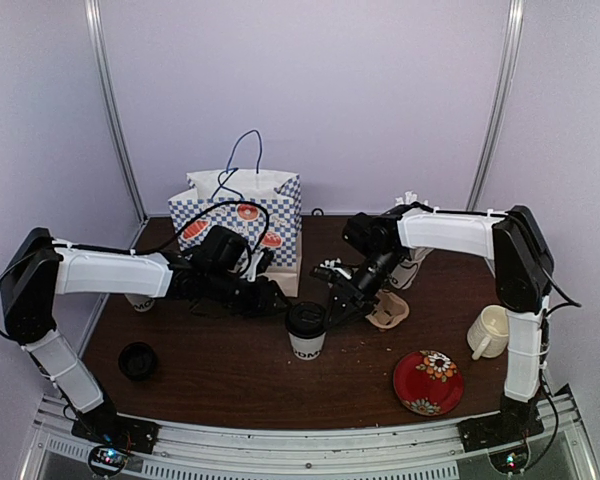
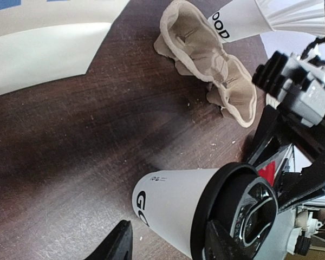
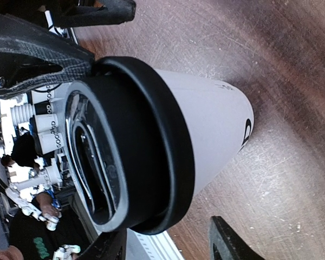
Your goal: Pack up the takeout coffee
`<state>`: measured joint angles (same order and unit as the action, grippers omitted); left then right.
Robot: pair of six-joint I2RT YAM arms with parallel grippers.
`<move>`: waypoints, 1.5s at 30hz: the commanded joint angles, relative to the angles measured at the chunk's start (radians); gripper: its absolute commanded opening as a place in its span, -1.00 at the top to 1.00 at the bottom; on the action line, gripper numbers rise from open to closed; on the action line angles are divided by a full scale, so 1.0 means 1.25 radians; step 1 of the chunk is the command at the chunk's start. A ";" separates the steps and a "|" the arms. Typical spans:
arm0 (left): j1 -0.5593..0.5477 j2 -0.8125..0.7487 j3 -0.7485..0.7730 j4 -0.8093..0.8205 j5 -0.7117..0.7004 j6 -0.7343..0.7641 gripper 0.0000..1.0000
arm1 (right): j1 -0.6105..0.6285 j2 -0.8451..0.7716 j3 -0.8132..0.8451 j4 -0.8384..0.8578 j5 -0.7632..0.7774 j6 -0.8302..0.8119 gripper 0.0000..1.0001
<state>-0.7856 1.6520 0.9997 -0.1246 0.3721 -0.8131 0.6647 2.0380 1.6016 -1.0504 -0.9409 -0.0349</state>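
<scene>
White takeout coffee (image 1: 306, 338) upright, lid up; left end effector (image 1: 274, 298), right end effector (image 1: 338, 301) seemingly parted.

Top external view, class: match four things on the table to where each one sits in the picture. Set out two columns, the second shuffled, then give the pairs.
Things:
1 lidded coffee cup
2 red plate
3 loose black lid
4 checked paper bag

Places:
A lower left of the view
B at the back, left of centre
C in the middle
D lower right of the view

Pairs: 1-C, 2-D, 3-A, 4-B
</scene>
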 commanded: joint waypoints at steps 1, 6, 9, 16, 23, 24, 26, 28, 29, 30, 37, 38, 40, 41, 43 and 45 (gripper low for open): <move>-0.024 -0.012 0.041 -0.091 -0.027 0.064 -0.01 | -0.002 -0.020 0.041 -0.002 0.041 -0.051 -0.13; -0.024 -0.032 0.089 -0.126 -0.051 0.079 -0.09 | -0.003 -0.060 0.034 -0.008 0.054 -0.068 -0.28; -0.024 -0.042 0.107 -0.154 -0.064 0.094 -0.11 | -0.004 -0.074 0.029 -0.011 0.059 -0.076 -0.30; -0.024 -0.064 0.145 -0.219 -0.101 0.153 -0.12 | -0.004 -0.087 0.034 -0.011 0.071 -0.084 -0.32; -0.027 -0.094 0.163 -0.241 -0.100 0.247 -0.13 | -0.007 -0.092 0.059 -0.054 0.086 -0.116 -0.31; -0.033 -0.104 0.165 -0.246 -0.097 0.285 -0.13 | -0.007 -0.106 0.066 -0.065 0.106 -0.131 -0.31; -0.049 -0.125 0.170 -0.261 -0.110 0.373 -0.19 | -0.010 -0.144 0.080 -0.089 0.147 -0.166 -0.30; -0.065 -0.134 0.182 -0.278 -0.108 0.467 -0.24 | -0.016 -0.190 0.080 -0.097 0.180 -0.203 -0.27; -0.074 -0.131 0.195 -0.297 -0.119 0.508 -0.26 | -0.017 -0.216 0.070 -0.091 0.193 -0.220 -0.24; -0.082 -0.126 0.211 -0.318 -0.126 0.553 -0.28 | -0.018 -0.241 0.057 -0.078 0.201 -0.240 -0.22; -0.113 -0.082 0.269 -0.356 -0.148 0.736 -0.51 | -0.033 -0.396 -0.023 -0.098 0.119 -0.322 -0.24; -0.118 -0.072 0.278 -0.356 -0.147 0.759 -0.56 | -0.041 -0.419 -0.029 -0.111 0.105 -0.338 -0.26; -0.121 -0.051 0.297 -0.358 -0.142 0.791 -0.94 | -0.067 -0.474 -0.050 -0.112 0.092 -0.353 -0.32; -0.121 -0.038 0.308 -0.361 -0.139 0.802 -0.95 | -0.086 -0.501 -0.062 -0.104 0.088 -0.356 -0.36; -0.121 -0.006 0.337 -0.376 -0.123 0.832 -0.94 | -0.125 -0.560 -0.082 -0.089 0.083 -0.362 -0.42; -0.121 0.034 0.380 -0.411 -0.101 0.859 -0.91 | -0.173 -0.599 -0.097 -0.085 0.055 -0.373 -0.43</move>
<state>-0.9318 1.6203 1.3857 -0.5865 0.2058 0.1349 0.5381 1.3922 1.5124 -1.1580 -0.8078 -0.4465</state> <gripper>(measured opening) 0.965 0.709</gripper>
